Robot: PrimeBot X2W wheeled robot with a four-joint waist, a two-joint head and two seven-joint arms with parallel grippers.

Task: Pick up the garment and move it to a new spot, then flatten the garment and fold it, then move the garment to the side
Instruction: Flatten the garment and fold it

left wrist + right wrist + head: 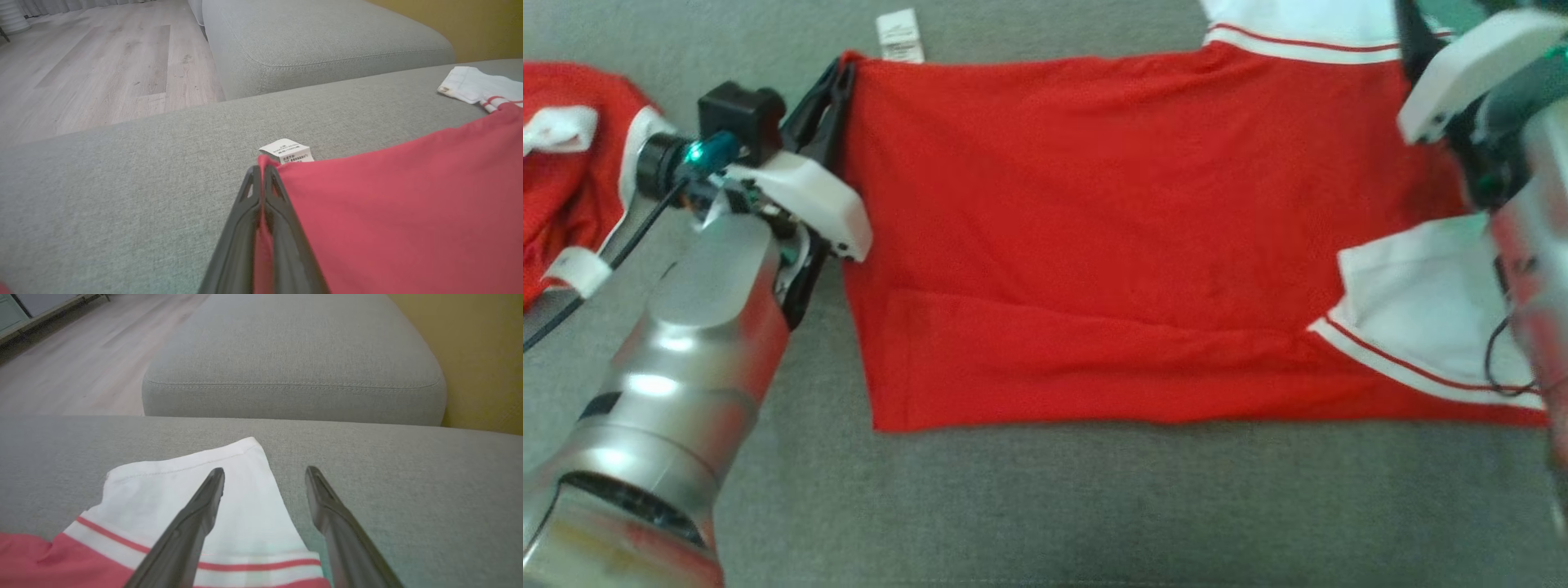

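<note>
grey seat (1045,506) of a sofa carries the shirt (1094,245), red, spread flat across its middle with the hem to the robot's left and the white sleeves to its right. the far sleeve (245,506) lies out on the seat, and the near sleeve (1421,302) is folded in over the red body. a white label (899,37) sticks out at the far hem corner. the left gripper (261,171) is clamped tight on that corner, red cloth pinched between its fingers. the right gripper (265,470) stands wide and holds nothing, one finger over the far sleeve, the other over bare seat; it looks to hover just above, though contact is hard to judge. a second garment (564,163), also red, lies further left. beyond are another cushion (327,41), a wood floor (102,61) and a yellow wall (482,355).
</note>
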